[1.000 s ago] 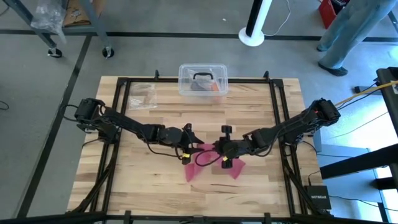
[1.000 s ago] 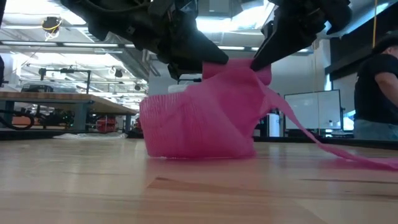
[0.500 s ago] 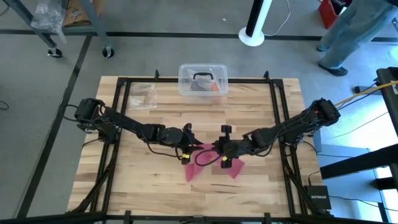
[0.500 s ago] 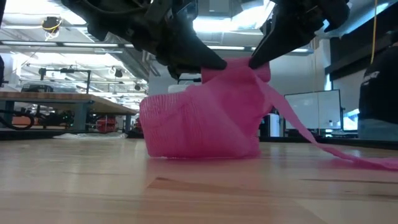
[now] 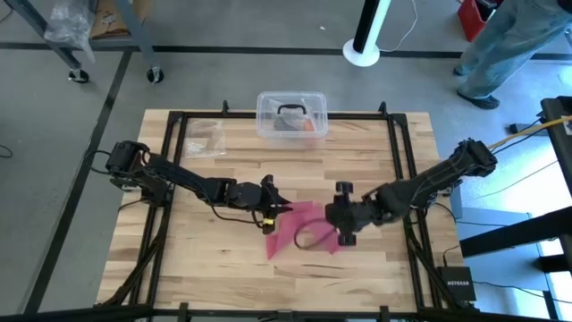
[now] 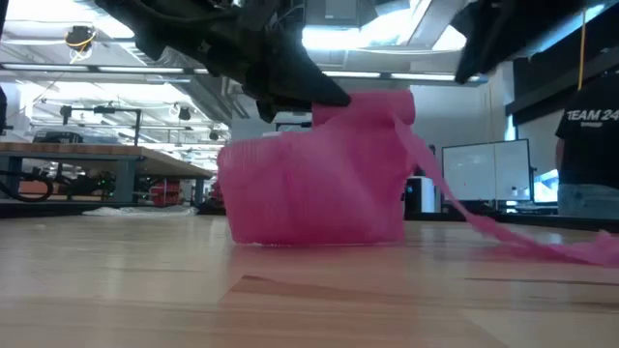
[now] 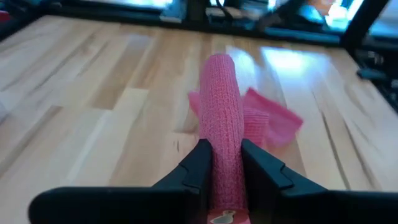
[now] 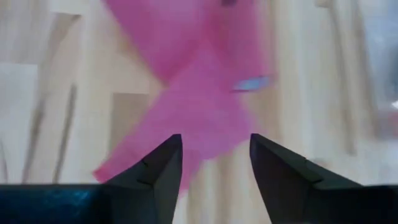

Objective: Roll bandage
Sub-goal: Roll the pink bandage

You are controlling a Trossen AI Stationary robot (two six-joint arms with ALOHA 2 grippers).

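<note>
At mid-bench, the pink bandage lies partly rolled, one end raised. If my left pincer slips, I judge the soft roll will unwind, since only it grips the fabric, clamped tight. My right pincer hangs spread above the loose tail, touching nothing.

The bandage is a bright pink-red, with a fine ribbed knit weave that shows along the rolled part in the left wrist view. Both arms are dark, nearly black, as are the left gripper and the right gripper. The table is pale blond wood in butcher-block strips (lighter and darker boards alternating). The clear plastic box has a black handle
</note>
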